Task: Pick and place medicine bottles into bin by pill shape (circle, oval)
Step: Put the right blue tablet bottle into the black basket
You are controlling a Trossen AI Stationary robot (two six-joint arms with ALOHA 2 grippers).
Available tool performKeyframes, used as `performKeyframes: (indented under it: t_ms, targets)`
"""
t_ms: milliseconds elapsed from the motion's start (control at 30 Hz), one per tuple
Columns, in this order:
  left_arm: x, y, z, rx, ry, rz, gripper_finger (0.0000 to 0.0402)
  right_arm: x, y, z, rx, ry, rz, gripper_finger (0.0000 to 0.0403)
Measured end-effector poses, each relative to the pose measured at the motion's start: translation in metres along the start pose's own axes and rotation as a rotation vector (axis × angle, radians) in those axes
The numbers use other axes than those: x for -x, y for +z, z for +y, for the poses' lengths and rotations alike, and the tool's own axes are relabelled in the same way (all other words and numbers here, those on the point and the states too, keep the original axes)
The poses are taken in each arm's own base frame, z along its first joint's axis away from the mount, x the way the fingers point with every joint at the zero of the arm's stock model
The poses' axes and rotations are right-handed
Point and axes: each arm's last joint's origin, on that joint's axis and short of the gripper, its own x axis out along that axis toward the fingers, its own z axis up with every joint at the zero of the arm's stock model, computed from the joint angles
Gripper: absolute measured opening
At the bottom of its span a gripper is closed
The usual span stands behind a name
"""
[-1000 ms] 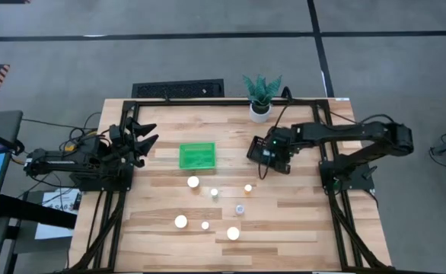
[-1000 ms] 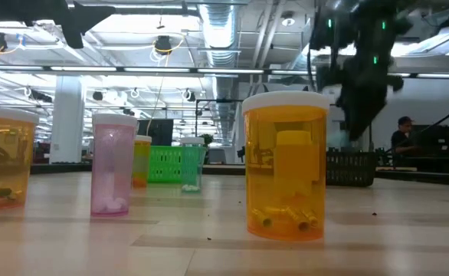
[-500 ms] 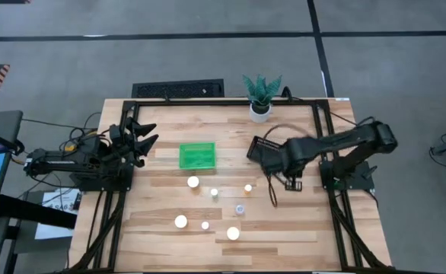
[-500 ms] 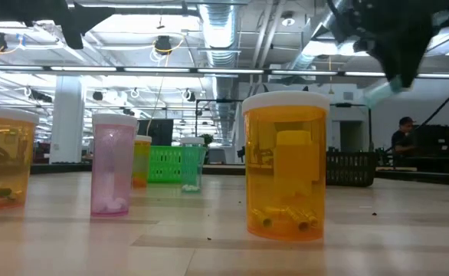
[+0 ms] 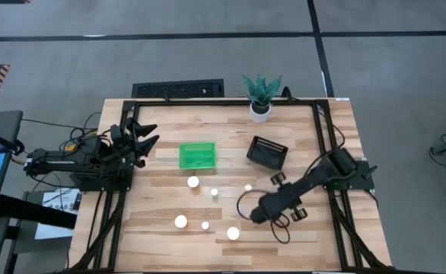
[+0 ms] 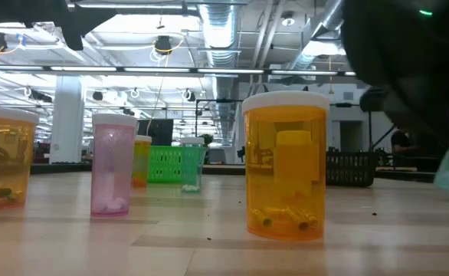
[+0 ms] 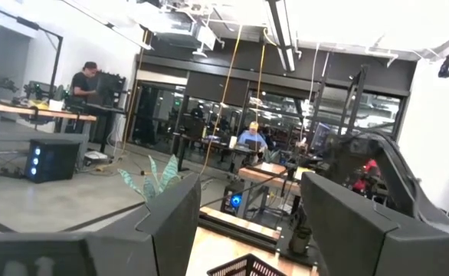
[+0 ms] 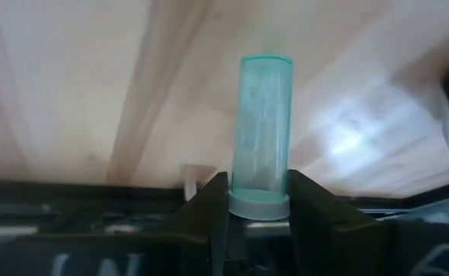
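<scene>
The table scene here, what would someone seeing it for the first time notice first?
Probably the right gripper, low over the near right part of the wooden table, its fingers shut on a slim translucent teal bottle with a pale cap. In the low view a big orange bottle with a white cap fills the foreground. The bright green basket stands out mid-table, while the left gripper waits open at the left edge.

Apart from white markings on the right gripper, no text, label, brand, number or sign can be read in any view; the orange bottle [image 6: 285, 164] nearest the low camera carries a patch on its wall, but no letters show on it
</scene>
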Motion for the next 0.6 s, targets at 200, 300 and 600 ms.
performKeyframes:
  t_ms: [200, 300, 600]
  targets:
    - [0.0, 0.0, 0.0, 0.0, 0.0, 0.0, 0.022, -0.0064, 0.0087, 0.0118, 0.076, -0.057, 0.038, 0.0118]
    - [0.0, 0.0, 0.0, -0.001, 0.001, 0.0, 0.022, -0.0071, 0.0091, 0.0111, 0.098, -0.089, 0.04, 0.0118]
    - [0.0, 0.0, 0.0003, -0.001, 0.012, -0.001, 0.022, -0.0069, 0.0092, 0.0093, 0.219, -0.14, 0.046, 0.0118]
